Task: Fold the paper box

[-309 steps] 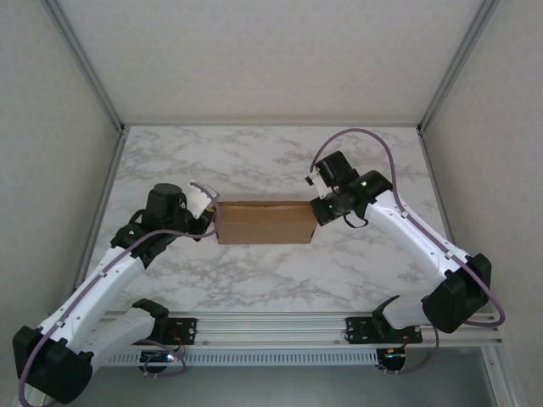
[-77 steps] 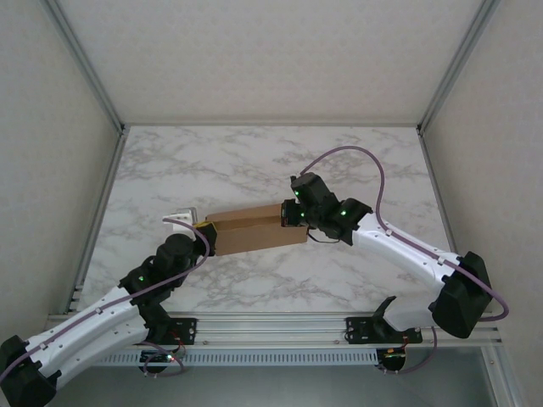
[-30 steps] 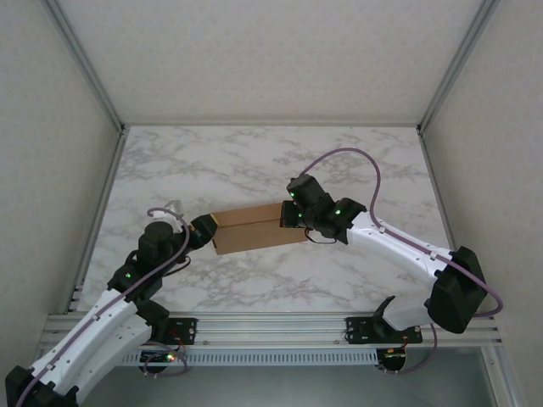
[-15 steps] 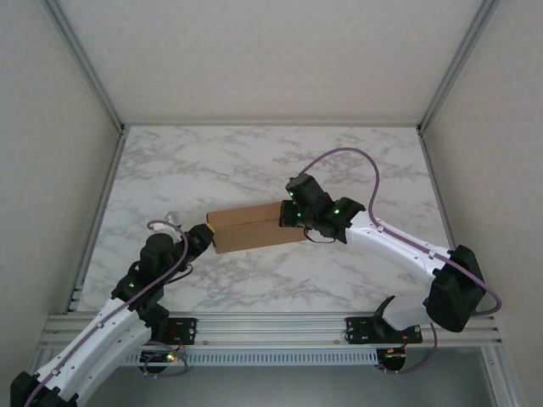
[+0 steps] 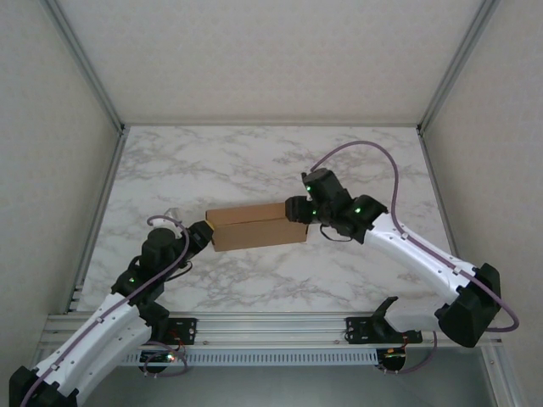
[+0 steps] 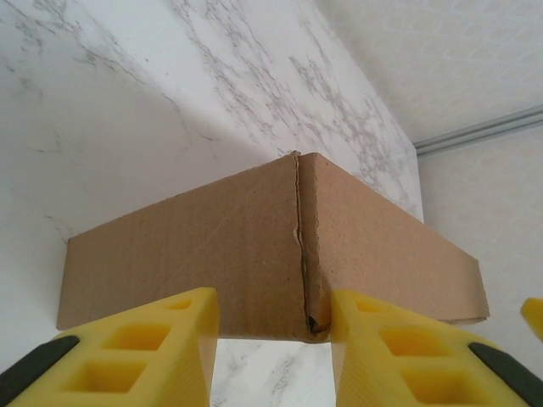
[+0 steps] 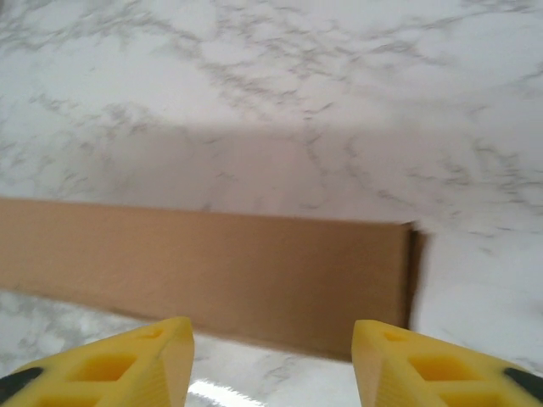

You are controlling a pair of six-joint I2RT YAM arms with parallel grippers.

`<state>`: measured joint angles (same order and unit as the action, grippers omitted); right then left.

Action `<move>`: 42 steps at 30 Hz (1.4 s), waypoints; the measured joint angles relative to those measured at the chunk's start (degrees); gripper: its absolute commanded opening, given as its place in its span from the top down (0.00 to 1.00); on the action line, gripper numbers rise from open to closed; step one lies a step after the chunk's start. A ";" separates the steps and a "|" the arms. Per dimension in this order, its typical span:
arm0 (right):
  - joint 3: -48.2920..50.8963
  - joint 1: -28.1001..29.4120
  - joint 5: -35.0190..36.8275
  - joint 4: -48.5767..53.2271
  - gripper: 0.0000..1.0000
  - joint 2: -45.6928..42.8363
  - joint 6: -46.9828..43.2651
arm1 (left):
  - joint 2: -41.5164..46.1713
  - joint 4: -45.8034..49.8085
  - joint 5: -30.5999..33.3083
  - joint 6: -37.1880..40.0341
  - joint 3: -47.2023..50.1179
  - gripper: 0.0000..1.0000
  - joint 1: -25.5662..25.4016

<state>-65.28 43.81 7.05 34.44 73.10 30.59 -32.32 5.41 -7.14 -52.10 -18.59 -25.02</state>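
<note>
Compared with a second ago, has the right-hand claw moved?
Yes. The right gripper has shifted a little rightward along the paper box, toward the right edge of the table.

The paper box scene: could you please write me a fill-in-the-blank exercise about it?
1. The paper box is made of brown ____.
2. It lies on a ____-patterned table.
3. The right gripper has ____ fingers.
4. In the top view, the left gripper is at the box's ____ end.
Missing words: cardboard; marble; yellow; left.
</note>
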 measured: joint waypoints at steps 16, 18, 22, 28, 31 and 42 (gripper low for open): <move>3.45 -6.34 -1.31 -2.62 0.81 3.85 0.48 | -1.31 -0.09 0.92 1.14 -0.57 0.62 0.00; 4.85 -6.36 -1.99 -4.90 0.83 3.15 0.92 | -2.12 -1.11 0.90 1.29 -0.59 0.64 0.00; 9.97 -6.45 -3.48 -8.94 0.87 -1.25 1.90 | -3.21 -2.27 0.85 1.51 -0.61 0.65 -0.02; 16.57 -5.35 -5.18 -11.43 0.87 -8.92 2.47 | -0.79 -0.31 0.92 0.00 -0.42 0.69 -1.90; 18.69 -4.07 -4.48 -11.28 0.88 -11.98 2.69 | 2.01 1.27 2.08 -2.29 0.55 0.70 -4.26; 28.26 2.56 -2.34 -8.20 0.86 -22.34 6.45 | 7.58 14.78 2.16 -7.78 1.92 0.62 -10.03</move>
<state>-37.01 46.37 4.71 26.24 50.76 37.04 -24.73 20.18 -4.97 -59.88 -16.67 -35.05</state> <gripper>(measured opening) 0.140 0.373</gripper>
